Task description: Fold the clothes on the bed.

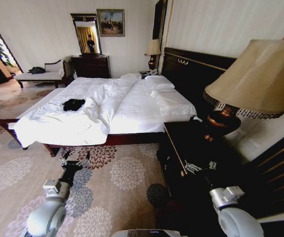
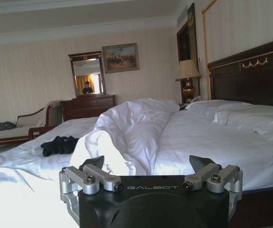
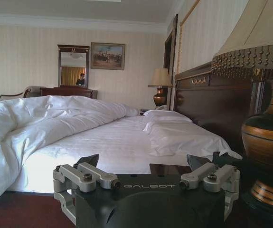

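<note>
I see the black T-shirt [image 1: 74,104] crumpled on the bed [image 1: 132,106] (well away from my arms); left gripper [image 2: 148,164] and right gripper [image 3: 145,162] both hang spread, empty

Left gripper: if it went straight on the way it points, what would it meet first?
Probably the bunched duvet at the bed's near edge; the open left gripper aims at it, the T-shirt lying off to one side.

The T-shirt [image 1: 74,104] lies bunched on the bed [image 1: 132,106] near its left edge, left of the rumpled duvet [image 1: 100,106], with pillows [image 1: 159,81] at the headboard end.
</note>
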Motion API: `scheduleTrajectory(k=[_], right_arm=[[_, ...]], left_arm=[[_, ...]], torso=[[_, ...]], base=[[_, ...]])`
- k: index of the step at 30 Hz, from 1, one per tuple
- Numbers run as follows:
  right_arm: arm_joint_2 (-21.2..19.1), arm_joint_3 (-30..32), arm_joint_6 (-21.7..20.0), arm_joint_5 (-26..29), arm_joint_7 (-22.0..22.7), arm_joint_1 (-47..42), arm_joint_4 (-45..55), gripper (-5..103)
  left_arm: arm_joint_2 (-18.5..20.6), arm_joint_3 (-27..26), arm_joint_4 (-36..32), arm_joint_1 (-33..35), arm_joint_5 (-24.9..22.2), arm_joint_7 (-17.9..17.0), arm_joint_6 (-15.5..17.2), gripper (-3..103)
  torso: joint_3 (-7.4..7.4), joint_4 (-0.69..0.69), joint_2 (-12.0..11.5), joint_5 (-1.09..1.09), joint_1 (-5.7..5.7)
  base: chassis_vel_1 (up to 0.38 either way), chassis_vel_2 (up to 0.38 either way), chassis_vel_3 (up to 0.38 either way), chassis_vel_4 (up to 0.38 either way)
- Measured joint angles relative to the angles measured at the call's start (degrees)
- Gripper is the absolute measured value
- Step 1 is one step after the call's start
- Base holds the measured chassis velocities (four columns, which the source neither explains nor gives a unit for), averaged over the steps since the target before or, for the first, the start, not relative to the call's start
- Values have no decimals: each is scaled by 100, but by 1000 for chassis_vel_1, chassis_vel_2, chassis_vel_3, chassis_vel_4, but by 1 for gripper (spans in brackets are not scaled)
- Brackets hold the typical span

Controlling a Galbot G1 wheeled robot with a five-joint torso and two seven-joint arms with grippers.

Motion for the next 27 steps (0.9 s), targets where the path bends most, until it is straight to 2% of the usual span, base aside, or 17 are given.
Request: scheduleTrajectory(k=[6, 27], right_arm=[[34, 12, -4, -19, -3, -10, -4, 100], [114, 28, 6, -135, -104, -11, -150, 100]], left_arm=[[49, 3, -91, 101, -129, 35, -7, 100], [-8, 288, 42, 112, -19, 40, -35, 100]], torso=[[0, -1, 0, 0, 0], [0, -1, 0, 0, 0]], base=[[0, 0, 0, 0], [0, 0, 0, 0]])
